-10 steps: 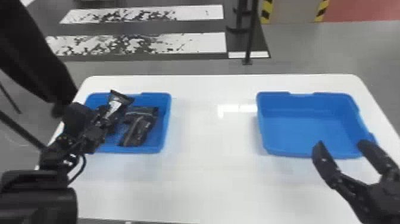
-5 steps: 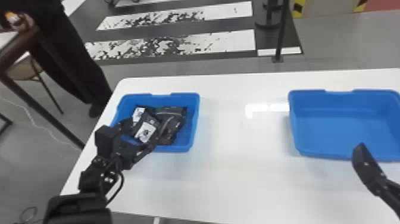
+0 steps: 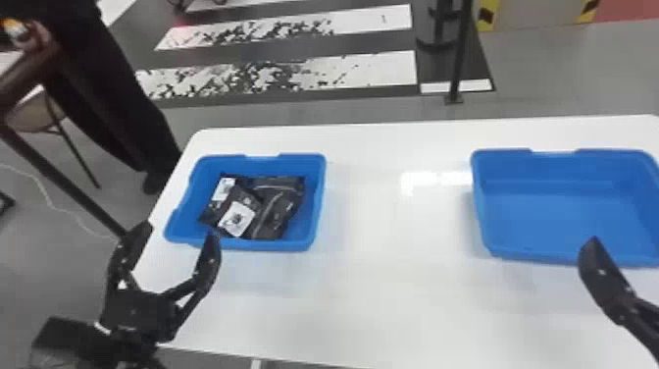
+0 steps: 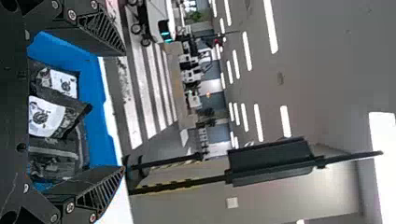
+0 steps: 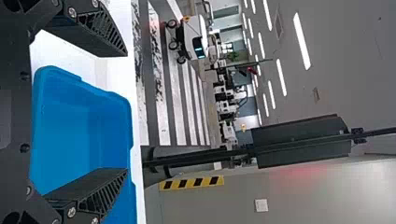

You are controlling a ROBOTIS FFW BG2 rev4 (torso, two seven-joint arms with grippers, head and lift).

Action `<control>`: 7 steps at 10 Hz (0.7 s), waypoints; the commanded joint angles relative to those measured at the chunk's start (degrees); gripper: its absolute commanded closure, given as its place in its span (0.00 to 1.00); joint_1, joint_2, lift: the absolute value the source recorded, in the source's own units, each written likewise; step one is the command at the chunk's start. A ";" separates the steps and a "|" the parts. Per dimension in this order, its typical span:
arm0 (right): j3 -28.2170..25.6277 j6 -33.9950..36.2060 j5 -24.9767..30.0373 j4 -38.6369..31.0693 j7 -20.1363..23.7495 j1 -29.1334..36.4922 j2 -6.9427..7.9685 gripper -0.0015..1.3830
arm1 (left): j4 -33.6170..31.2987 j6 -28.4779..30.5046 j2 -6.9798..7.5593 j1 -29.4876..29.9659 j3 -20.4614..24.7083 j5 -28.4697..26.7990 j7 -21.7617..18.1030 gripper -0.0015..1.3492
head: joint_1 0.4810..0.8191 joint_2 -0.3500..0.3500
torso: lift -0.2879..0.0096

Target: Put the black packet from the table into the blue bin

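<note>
Plainly, white labels (image 3: 236,219) mark black packets (image 3: 280,212), left hand (image 3: 179,230) and right hand (image 3: 607,282) spread apart.

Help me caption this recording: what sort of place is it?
Probably an indoor robot test or demo hall, though I can't be certain: crosswalk-like stripes on the grey floor, a white wheeled machine by the stripes, and rows of ceiling lights.

Left bin (image 3: 317,206) was solid blue; right bin (image 3: 564,216) matched. Packets (image 3: 282,211), left of frame, were black with white labels (image 3: 238,218), dark motif on each. Table (image 3: 382,294) was white. Stripes (image 3: 367,71), upper left to centre, alternated black and white, the white speckled black. Tape (image 3: 488,14), upper right, was yellow with black marks. Floor (image 3: 564,73) was grey.
</note>
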 commanded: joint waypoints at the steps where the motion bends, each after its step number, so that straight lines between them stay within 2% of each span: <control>1: 0.05 0.00 0.23 -0.14 -0.04 0.21 0.00 0.10 | -1.02 -4.58 -0.15 4.58 -0.75 4.28 0.88 0.13 | 0.63 0.79 | 0.60; 3: 0.05 0.00 0.68 -0.14 -0.04 0.21 0.00 0.10 | -1.72 -8.52 -0.15 8.23 -2.92 7.48 4.57 0.13 | 0.63 0.82 | 0.60; 7: 0.16 0.00 1.25 -0.42 -0.04 0.21 0.00 0.10 | -1.72 -9.64 -0.15 8.37 -5.09 9.08 5.71 0.13 | 0.63 0.82 | 0.60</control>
